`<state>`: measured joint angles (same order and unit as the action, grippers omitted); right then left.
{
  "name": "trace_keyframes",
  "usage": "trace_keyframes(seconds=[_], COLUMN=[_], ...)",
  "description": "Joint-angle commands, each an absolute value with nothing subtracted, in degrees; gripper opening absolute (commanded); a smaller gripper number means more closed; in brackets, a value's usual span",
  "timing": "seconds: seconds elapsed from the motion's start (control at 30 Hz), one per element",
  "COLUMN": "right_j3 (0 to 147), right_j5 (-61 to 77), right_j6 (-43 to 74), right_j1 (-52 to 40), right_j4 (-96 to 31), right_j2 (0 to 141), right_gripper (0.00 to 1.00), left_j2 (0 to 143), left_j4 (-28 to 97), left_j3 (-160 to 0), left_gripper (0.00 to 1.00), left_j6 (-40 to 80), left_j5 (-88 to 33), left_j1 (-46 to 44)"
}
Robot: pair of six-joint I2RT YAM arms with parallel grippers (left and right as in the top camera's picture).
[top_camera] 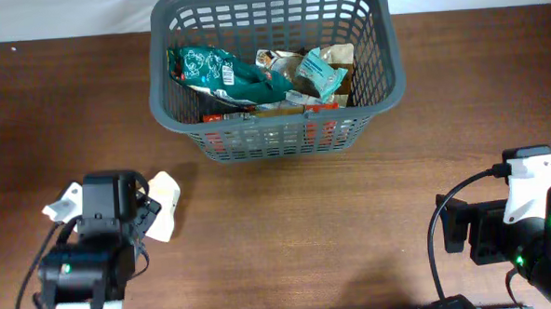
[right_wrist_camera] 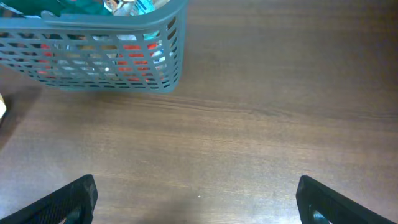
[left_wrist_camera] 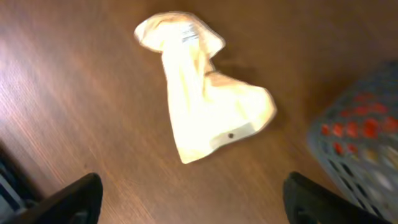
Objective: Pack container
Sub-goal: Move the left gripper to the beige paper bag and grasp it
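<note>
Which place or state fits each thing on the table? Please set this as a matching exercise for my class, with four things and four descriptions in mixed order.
Things
1. container
2. teal packet
3. cream packet
4. right hand

Places or states
A. lying on the table, outside the container
B. open, above bare table
C. standing at the far side of the table, with snacks in it
D. inside the container, on top of other packets

Pairs: 1-C, 2-D, 3-A, 4-B
</note>
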<state>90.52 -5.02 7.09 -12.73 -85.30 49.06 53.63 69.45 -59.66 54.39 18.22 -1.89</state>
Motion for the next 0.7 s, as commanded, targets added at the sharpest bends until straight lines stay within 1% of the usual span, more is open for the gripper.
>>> trace_keyframes(seconds=[0.0,0.1,0.13,0.23,0.3,0.33,0.47,0.67], right_j3=[90.5,90.5,90.5,90.5,90.5,90.5,90.5,90.5], right_j5=[-4.9,-4.9,-4.9,-4.9,-4.9,-4.9,-4.9,-4.9], right_j6=[7.1,7.1,7.1,7.1,7.1,7.1,7.1,7.1], right_j1=[-12.4,-12.4,-12.4,-12.4,-12.4,-12.4,-12.4,-12.4], right_j4=[-85.2,-85.2,-85.2,-85.2,-85.2,-85.2,-85.2,-85.2], right_j2=[49.1,49.1,49.1,49.1,49.1,49.1,49.1,49.1], right_gripper=[0.99,0.99,0.99,0.99,0.99,0.99,0.99,0.99], left_j2=[56.5,58.3,59.6,62.5,65.5,66.9,74.4,84.3], left_j4=[66.3,59.7,56.9,52.9,50.7,49.9,46.1,38.9], left_j3=[-55.7,-52.3,-50.3,-48.1,-47.6,-47.6,-47.6,-47.6], left_gripper=[0.87,0.87,0.87,0.87,0.87,0.92,0.92,0.92], left_j6=[55.4,50.1,48.0,43.4,41.3,41.0,40.2,40.2], left_j5=[12.1,6.8,6.2,6.2,6.4,6.4,5.3,3.6], left_j1=[4.8,10.0,12.7,15.7,16.9,17.3,18.9,18.9])
